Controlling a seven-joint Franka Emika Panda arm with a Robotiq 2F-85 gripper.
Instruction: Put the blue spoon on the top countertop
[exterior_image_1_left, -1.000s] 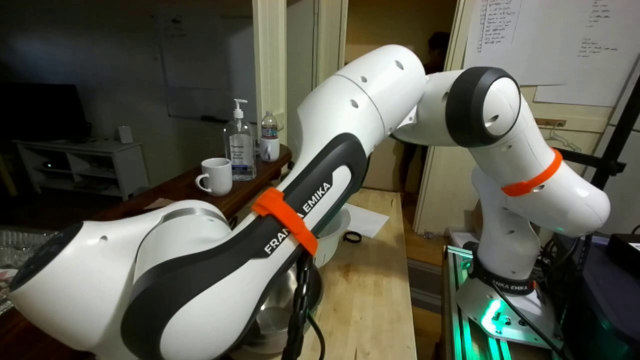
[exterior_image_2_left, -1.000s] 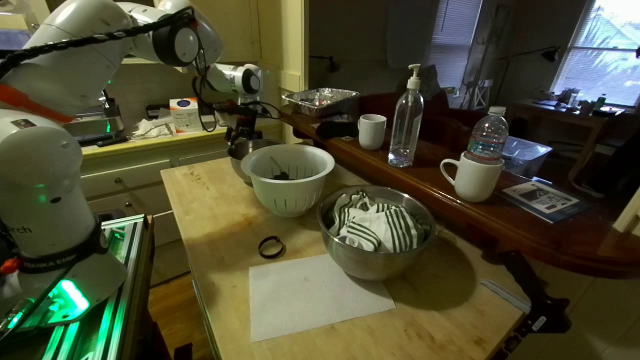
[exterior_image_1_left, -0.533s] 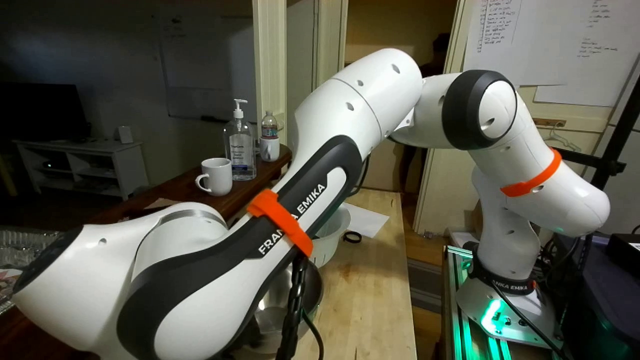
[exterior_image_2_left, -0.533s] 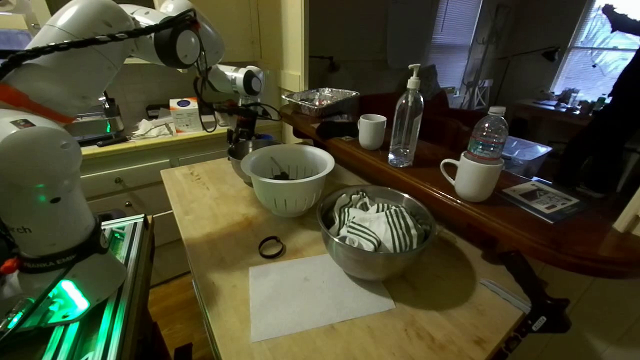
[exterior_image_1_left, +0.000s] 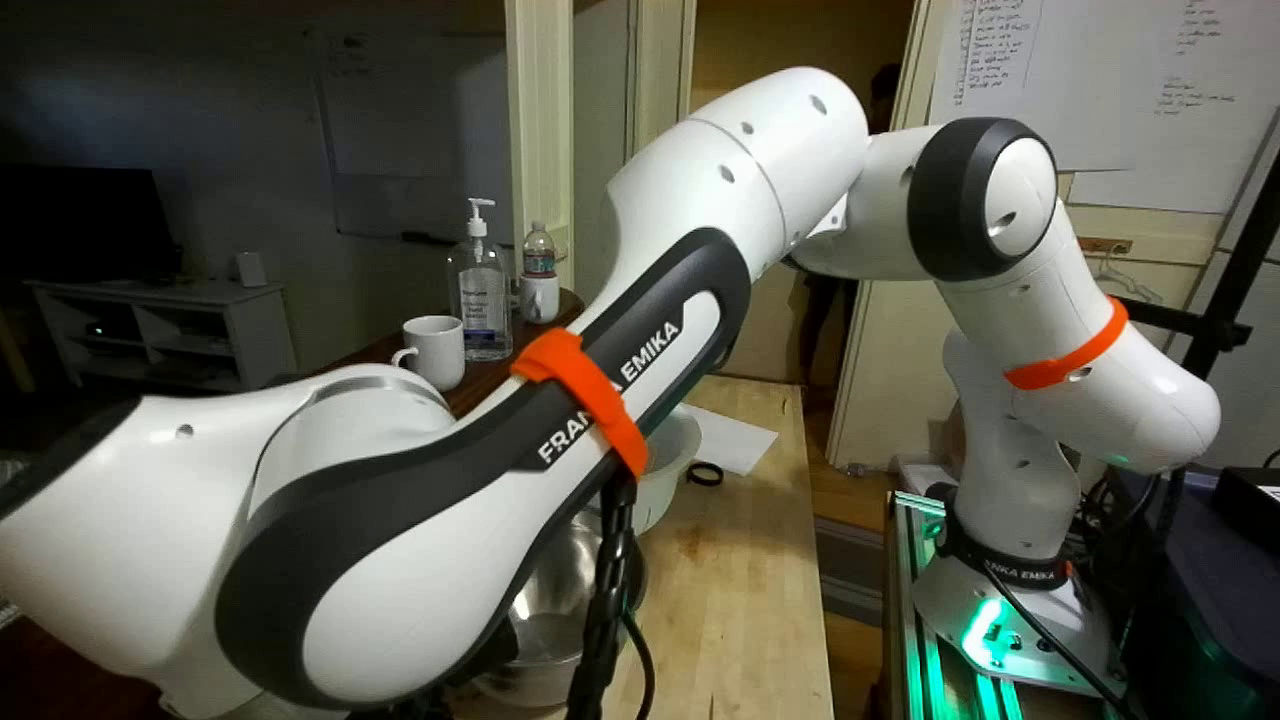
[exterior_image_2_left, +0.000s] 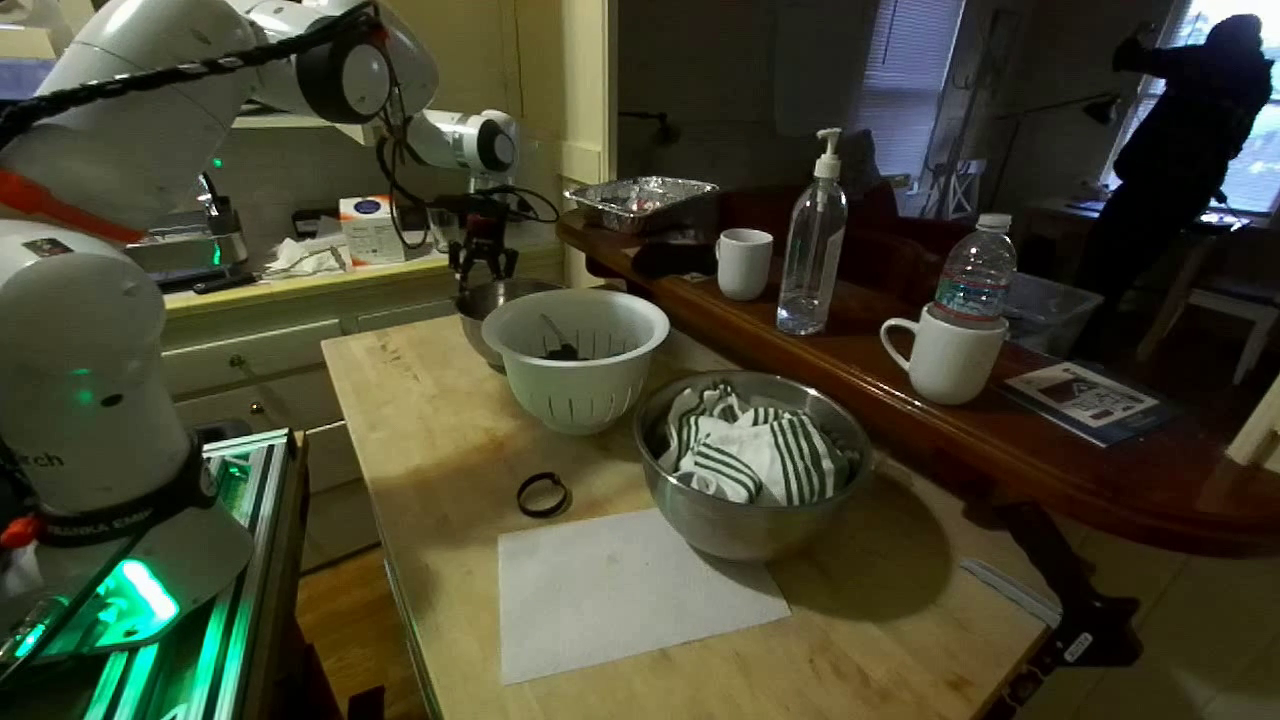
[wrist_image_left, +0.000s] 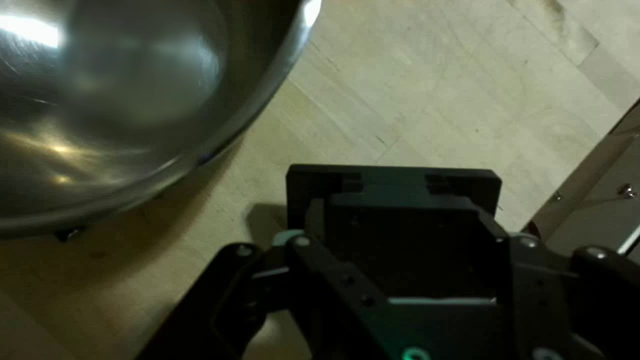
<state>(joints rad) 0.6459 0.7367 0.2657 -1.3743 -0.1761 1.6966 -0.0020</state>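
In an exterior view: white arm (exterior_image_1_left: 420, 590) overlaps steel bowl (exterior_image_1_left: 550, 635).

In an exterior view: gripper (exterior_image_2_left: 485, 276) near that bowl, beyond white colander (exterior_image_2_left: 575, 395), fingers apart; pump bottle (exterior_image_2_left: 810, 270) upright on reddish-brown top surface (exterior_image_2_left: 1090, 485).

Wrist view: gripper beside bowl rim, over light-wood surface (wrist_image_left: 400, 110). Blue spoon: position cannot be told.

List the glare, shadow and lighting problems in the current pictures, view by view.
Wrist view: white glare on the steel bowl, whose shadow falls on the pale counter. In an exterior view: the bright window leaves the person before it a dark silhouette. In an exterior view: the room at left is murky, while the robot's base glows green.
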